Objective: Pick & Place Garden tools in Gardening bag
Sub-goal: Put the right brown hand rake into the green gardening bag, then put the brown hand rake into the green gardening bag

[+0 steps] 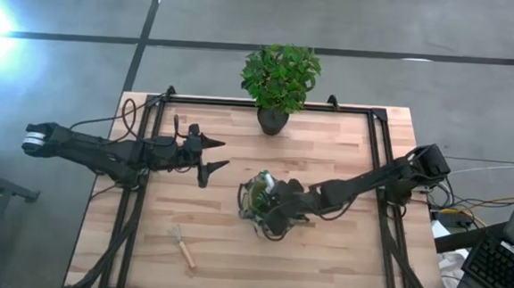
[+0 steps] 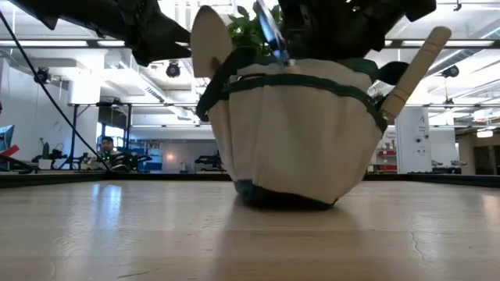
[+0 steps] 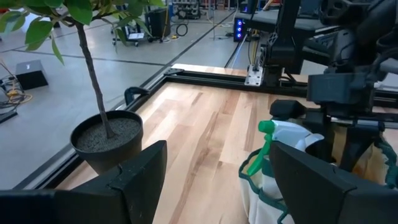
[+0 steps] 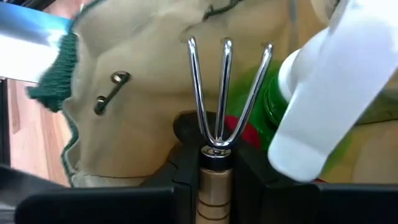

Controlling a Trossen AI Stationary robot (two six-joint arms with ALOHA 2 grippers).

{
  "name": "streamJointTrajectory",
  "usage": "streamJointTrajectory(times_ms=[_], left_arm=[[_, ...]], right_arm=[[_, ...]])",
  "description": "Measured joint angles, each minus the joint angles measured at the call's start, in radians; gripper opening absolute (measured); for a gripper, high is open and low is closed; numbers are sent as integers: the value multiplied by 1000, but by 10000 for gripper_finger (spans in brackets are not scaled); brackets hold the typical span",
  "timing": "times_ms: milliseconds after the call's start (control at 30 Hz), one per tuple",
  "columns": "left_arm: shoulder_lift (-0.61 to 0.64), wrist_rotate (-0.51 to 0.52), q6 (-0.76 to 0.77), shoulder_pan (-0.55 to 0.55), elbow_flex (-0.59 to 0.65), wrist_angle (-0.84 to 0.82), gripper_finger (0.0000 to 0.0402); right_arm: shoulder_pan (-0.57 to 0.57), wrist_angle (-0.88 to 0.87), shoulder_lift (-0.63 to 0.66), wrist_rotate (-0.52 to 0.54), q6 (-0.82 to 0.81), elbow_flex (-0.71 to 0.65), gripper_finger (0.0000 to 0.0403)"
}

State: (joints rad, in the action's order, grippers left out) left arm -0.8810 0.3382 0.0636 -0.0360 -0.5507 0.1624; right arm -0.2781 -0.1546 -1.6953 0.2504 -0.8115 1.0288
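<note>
The khaki gardening bag (image 1: 255, 203) stands on the table's middle. In the low view it (image 2: 297, 133) holds wooden-handled tools (image 2: 414, 70). My right gripper (image 1: 273, 209) is over the bag's mouth and shut on a three-tined hand fork (image 4: 224, 87), whose tines point into the bag beside the green spray bottle (image 4: 323, 99) and a red tool (image 4: 249, 134). My left gripper (image 1: 218, 154) is open and empty, left of the bag. In its wrist view (image 3: 217, 149) the bottle's green trigger (image 3: 267, 132) shows in the bag. Another wooden-handled fork (image 1: 182, 245) lies flat on the table, near left. My right gripper pinches the fork's wooden handle (image 4: 214, 186) between its two fingers (image 4: 183, 180), just behind the metal collar. The fork lies along the fingers, its tines (image 4: 225, 74) forward, inside the bag's mouth. The fork is clear of the table.
A leafy potted plant (image 1: 279, 78) stands at the table's far edge; its dark pot (image 3: 109, 138) shows in the left wrist view. A black frame rail (image 1: 378, 142) runs along the table's sides. Bare wood (image 1: 321, 264) lies near the front edge.
</note>
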Motion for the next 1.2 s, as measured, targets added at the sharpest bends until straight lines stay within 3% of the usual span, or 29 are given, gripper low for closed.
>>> streamJointTrajectory(times_ms=[133,367,567,767,1000,1200], left_arm=[[0,0,-4,0,0,1,284],[0,0,-4,0,0,1,284],[0,0,-4,0,0,0,284],[0,0,-4,0,0,0,284],[0,0,-27,0,0,0,284],[1,-1,-34,0,0,0,284]], right_arm=[[1,-56,11,0,2,30,59],[2,-144,15,3,3,81,154],[2,-153,15,2,57,124,186],[-1,-203,20,3,131,193,187],[-18,-401,20,12,190,316,175],[-50,-466,30,14,238,369,144]])
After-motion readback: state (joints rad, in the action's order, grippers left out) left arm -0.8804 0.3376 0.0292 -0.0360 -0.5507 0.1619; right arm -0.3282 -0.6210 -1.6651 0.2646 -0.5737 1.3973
